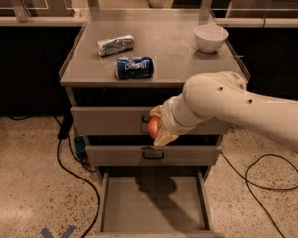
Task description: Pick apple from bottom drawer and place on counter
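Note:
My gripper (pixel 156 127) is shut on the red-orange apple (pixel 153 128) and holds it in the air in front of the top drawer, below the counter's front edge. The white arm reaches in from the right. The bottom drawer (pixel 154 207) is pulled open below, its plain grey floor bare, with the arm's shadow on it. The counter (pixel 169 43) is the flat grey top of the cabinet, above and behind the gripper.
On the counter lie a blue Pepsi can (pixel 134 67) near the front, a silver wrapped packet (pixel 115 44) at the left and a white bowl (pixel 211 36) at the back right. Two shut drawers with dark handles sit under the counter. Black cables lie on the floor.

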Controlling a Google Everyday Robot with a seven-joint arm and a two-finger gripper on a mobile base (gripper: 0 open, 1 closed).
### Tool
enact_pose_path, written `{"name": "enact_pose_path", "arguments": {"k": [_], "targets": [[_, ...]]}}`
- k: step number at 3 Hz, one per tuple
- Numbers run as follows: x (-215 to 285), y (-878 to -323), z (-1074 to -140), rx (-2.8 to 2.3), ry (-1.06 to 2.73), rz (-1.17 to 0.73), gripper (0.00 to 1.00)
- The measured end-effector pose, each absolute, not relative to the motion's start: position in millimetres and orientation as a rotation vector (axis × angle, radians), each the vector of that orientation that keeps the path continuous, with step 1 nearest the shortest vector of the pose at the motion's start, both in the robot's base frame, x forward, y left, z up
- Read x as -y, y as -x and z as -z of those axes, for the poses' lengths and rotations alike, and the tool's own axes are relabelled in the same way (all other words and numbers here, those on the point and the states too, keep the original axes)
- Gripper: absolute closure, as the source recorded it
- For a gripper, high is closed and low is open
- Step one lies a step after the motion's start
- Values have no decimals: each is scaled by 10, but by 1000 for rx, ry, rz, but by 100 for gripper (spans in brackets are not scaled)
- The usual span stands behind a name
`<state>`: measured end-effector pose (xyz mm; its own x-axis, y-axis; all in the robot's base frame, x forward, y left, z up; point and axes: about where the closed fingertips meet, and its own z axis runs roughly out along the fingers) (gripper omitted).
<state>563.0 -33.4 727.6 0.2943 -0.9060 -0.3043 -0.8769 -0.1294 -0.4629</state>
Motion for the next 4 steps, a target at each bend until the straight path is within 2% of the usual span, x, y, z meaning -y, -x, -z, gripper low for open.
{"name": "enact_pose_path", "arguments": {"k": [2, 3, 4], "targets": [[357, -5788, -8141, -1575, 2025, 144, 100], [362, -5957, -9021, -1567, 2037, 211, 100], [362, -5957, -9021, -1567, 2037, 211, 100]]}}
